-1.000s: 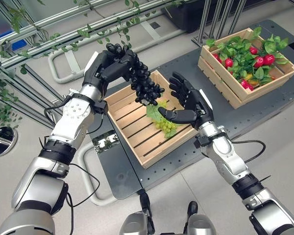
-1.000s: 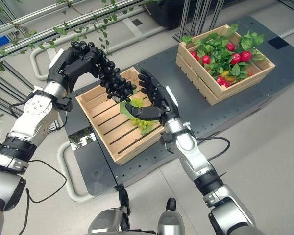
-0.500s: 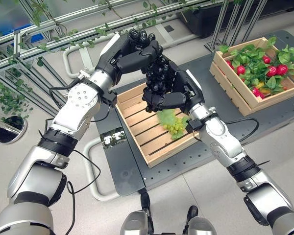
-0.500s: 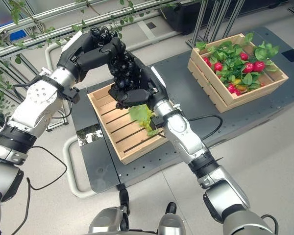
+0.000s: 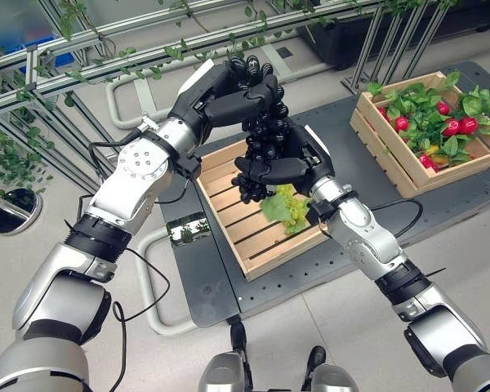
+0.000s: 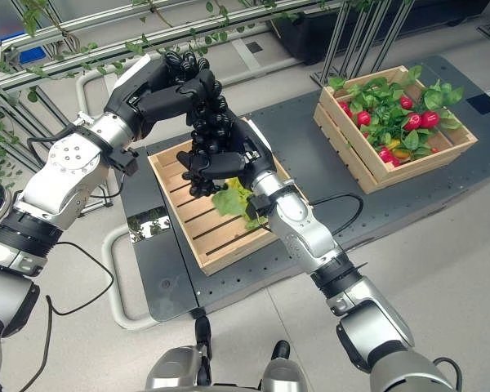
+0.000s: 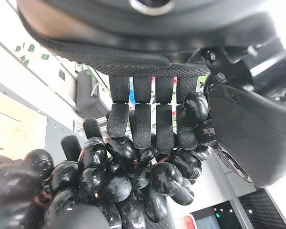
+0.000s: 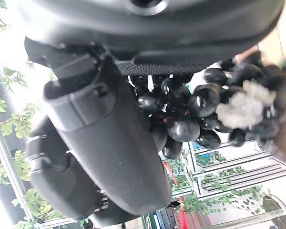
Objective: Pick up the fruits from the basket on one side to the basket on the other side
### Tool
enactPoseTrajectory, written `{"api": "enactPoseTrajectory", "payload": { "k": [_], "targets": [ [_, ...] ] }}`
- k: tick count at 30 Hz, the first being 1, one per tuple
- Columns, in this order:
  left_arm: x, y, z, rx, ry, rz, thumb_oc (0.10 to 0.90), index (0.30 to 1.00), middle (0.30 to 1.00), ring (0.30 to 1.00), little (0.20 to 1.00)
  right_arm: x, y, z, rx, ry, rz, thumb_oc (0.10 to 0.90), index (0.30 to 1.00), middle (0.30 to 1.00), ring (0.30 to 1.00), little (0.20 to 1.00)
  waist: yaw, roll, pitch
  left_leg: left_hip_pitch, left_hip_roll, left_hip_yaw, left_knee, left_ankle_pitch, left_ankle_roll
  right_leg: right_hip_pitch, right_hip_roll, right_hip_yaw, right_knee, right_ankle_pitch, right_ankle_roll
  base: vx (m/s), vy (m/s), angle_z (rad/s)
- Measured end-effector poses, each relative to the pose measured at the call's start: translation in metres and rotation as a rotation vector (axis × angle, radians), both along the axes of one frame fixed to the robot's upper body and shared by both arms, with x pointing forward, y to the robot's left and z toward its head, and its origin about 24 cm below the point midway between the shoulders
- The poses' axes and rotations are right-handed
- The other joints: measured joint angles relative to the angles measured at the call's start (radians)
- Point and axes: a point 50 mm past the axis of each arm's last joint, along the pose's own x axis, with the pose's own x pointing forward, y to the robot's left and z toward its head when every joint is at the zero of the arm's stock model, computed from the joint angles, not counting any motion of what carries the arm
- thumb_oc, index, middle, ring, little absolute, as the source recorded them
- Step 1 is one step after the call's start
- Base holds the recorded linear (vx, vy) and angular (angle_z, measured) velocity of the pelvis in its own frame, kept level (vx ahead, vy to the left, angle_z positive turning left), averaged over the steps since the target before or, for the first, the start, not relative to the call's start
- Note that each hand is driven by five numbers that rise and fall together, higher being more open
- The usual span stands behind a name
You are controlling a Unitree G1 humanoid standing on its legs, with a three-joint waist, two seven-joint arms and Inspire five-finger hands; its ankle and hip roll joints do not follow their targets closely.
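Above the near crate (image 5: pixel 265 245): handover of black grapes (image 5: pixel 265 147).
Left hand (image 5: pixel 229 86) grips the bunch from above; right hand (image 5: pixel 298 163) is still open, cupped just below it.

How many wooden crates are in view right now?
2. The near crate sits below both hands and holds green grapes; the far crate sits to the right, full of leaves and red fruit.
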Motion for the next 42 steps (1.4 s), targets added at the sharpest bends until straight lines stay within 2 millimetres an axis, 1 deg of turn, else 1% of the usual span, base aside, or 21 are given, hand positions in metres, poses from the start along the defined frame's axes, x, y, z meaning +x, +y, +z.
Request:
{"api": "enactPoseTrajectory", "payload": {
  "k": [6, 7, 8, 9, 14, 15, 18, 26, 27, 32, 35, 38, 40, 42],
  "targets": [
    [-0.004, -0.01, -0.001, 0.017, 0.01, -0.05, 0.4, 0.3, 0.3, 0.3, 0.3, 0.003, 0.001, -0.007, 0.05, 0.061, 0.004, 0.8, 0.9, 0.9, 0.9, 0.9, 0.002, -0.004, -0.006, 0.0, 0.0, -0.001, 0.0, 0.001, 0.0, 0.0, 0.0, 0.0, 0.0, 0.0, 0.0, 0.0, 0.0, 0.0],
    [-0.004, -0.011, -0.001, 0.013, 0.013, -0.054, 0.4, 0.3, 0.3, 0.3, 0.3, 0.003, 0.002, -0.008, 0.052, 0.063, 0.005, 0.595, 0.592, 0.592, 0.592, 0.592, 0.002, -0.004, -0.006, 0.0, -0.001, -0.001, 0.0, 0.001, 0.0, 0.0, 0.0, 0.0, 0.0, 0.0, 0.0, 0.0, 0.0, 0.0],
    [-0.004, -0.012, -0.002, 0.009, 0.017, -0.056, 0.4, 0.3, 0.3, 0.3, 0.3, 0.003, 0.003, -0.008, 0.062, 0.069, 0.008, 0.595, 0.592, 0.592, 0.592, 0.592, 0.002, -0.004, -0.006, 0.0, -0.002, -0.001, 0.0, 0.001, 0.0, 0.0, 0.0, 0.0, 0.0, 0.0, 0.0, 0.0, 0.0, 0.0],
    [-0.004, -0.013, -0.002, 0.008, 0.017, -0.058, 0.4, 0.3, 0.3, 0.3, 0.3, 0.003, 0.003, -0.008, 0.07, 0.074, 0.009, 0.402, 0.302, 0.302, 0.302, 0.302, 0.002, -0.004, -0.006, 0.0, -0.002, -0.001, 0.0, 0.001, 0.0, 0.0, 0.0, 0.0, 0.0, 0.0, 0.0, 0.0, 0.0, 0.0],
    [-0.004, -0.016, -0.003, 0.004, 0.021, -0.068, 0.4, 0.3, 0.3, 0.3, 0.3, 0.003, 0.004, -0.013, 0.164, 0.117, 0.015, 0.4, 0.3, 0.3, 0.3, 0.3, 0.003, -0.003, -0.006, 0.0, -0.003, -0.005, 0.0, 0.001, 0.0, 0.003, 0.001, -0.002, 0.0, 0.0, 0.0, 0.01, 0.004, 0.02],
    [-0.006, -0.019, -0.002, 0.009, 0.017, -0.089, 0.4, 0.3, 0.3, 0.3, 0.3, 0.005, 0.001, -0.015, 0.196, 0.134, 0.001, 0.4, 0.3, 0.3, 0.3, 0.3, 0.005, -0.003, -0.006, 0.0, -0.003, -0.009, 0.0, 0.002, 0.0, 0.004, 0.0, -0.005, 0.0, 0.0, 0.0, 0.02, 0.008, 0.08],
    [-0.009, -0.025, -0.001, 0.019, 0.011, -0.12, 0.4, 0.3, 0.3, 0.3, 0.3, 0.007, -0.004, -0.016, 0.217, 0.123, -0.031, 0.4, 0.3, 0.3, 0.3, 0.3, 0.005, -0.003, -0.006, 0.0, -0.004, -0.02, 0.0, 0.003, 0.001, 0.011, -0.001, -0.018, 0.0, 0.0, 0.0, 0.01, 0.006, 0.12],
    [-0.011, -0.029, 0.0, 0.021, 0.013, -0.128, 0.4, 0.3, 0.3, 0.3, 0.3, 0.006, -0.006, -0.019, 0.247, 0.121, -0.058, 0.4, 0.3, 0.3, 0.3, 0.3, 0.007, -0.003, -0.007, 0.0, -0.005, -0.022, 0.0, 0.003, 0.002, 0.012, -0.001, -0.019, 0.0, 0.0, -0.001, 0.0, 0.001, 0.01],
    [-0.011, -0.029, 0.0, 0.02, 0.012, -0.129, 0.8, 0.9, 0.9, 0.9, 0.9, 0.006, -0.006, -0.019, 0.249, 0.121, -0.06, 0.4, 0.3, 0.3, 0.3, 0.3, 0.007, -0.002, -0.007, 0.0, -0.005, -0.022, 0.0, 0.003, 0.002, 0.012, -0.001, -0.019, 0.0, 0.0, -0.001, 0.0, 0.0, 0.0],
    [-0.012, -0.03, 0.0, 0.02, 0.009, -0.131, 0.8, 0.9, 0.9, 0.9, 0.9, 0.006, -0.007, -0.018, 0.253, 0.12, -0.07, 0.4, 0.3, 0.3, 0.3, 0.3, 0.007, 0.0, -0.008, 0.0, -0.005, -0.021, 0.0, 0.003, 0.002, 0.011, -0.001, -0.019, 0.0, 0.0, -0.001, 0.0, 0.0, 0.0],
    [-0.011, -0.031, -0.001, 0.012, 0.011, -0.126, 0.8, 0.9, 0.9, 0.9, 0.9, 0.006, -0.01, -0.019, 0.261, 0.123, -0.082, 0.4, 0.3, 0.3, 0.3, 0.3, 0.007, 0.009, -0.013, -0.001, -0.005, -0.021, 0.0, 0.003, 0.002, 0.01, -0.001, -0.018, 0.0, 0.0, -0.001, 0.0, 0.0, 0.0],
    [-0.011, -0.032, -0.002, 0.006, 0.012, -0.127, 0.8, 0.9, 0.9, 0.9, 0.9, 0.007, -0.016, -0.021, 0.268, 0.126, -0.104, 0.4, 0.3, 0.3, 0.3, 0.3, 0.009, 0.025, -0.023, -0.002, -0.005, -0.021, 0.0, 0.003, 0.002, 0.009, -0.001, -0.018, 0.0, 0.0, -0.001, 0.0, 0.0, 0.0],
    [-0.01, -0.031, -0.006, -0.007, 0.022, -0.107, 0.8, 0.9, 0.9, 0.9, 0.9, 0.006, -0.018, -0.024, 0.265, 0.135, -0.113, 0.4, 0.3, 0.3, 0.3, 0.3, 0.012, 0.035, -0.037, -0.005, -0.005, -0.021, 0.0, 0.003, 0.002, 0.006, -0.001, -0.018, 0.0, 0.0, -0.001, 0.0, 0.0, 0.0],
    [-0.007, -0.025, -0.02, -0.036, 0.062, -0.064, 0.8, 0.9, 0.9, 0.9, 0.9, 0.003, -0.024, -0.035, 0.25, 0.158, -0.133, 0.4, 0.3, 0.3, 0.3, 0.3, 0.009, 0.044, -0.062, -0.007, -0.005, -0.021, 0.0, 0.003, 0.002, 0.003, -0.001, -0.017, 0.0, -0.001, -0.001, 0.0, 0.0, 0.0]
  ]
}}
